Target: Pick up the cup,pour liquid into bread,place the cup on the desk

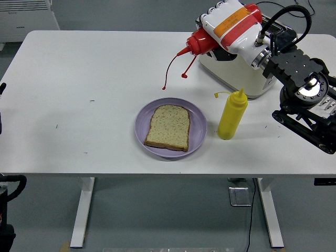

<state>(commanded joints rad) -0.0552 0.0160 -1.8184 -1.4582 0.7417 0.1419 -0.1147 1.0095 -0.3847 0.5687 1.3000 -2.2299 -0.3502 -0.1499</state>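
Right hand (231,23) clamped round tipped red squeeze bottle (218,32) — red strand dangling off its nozzle

White table (79,68): purple plate (143,116) near front edge, yellow bottle (231,114) beside, cream toaster (236,71) behind.

Two bottles, one of everything else.
One red bottle (207,40) at one o'clock, one yellow bottle (231,114) at three o'clock of the plate (197,128). One plate, one bread slice (168,127), one toaster (239,73), one robot hand (231,23), one table (79,100).
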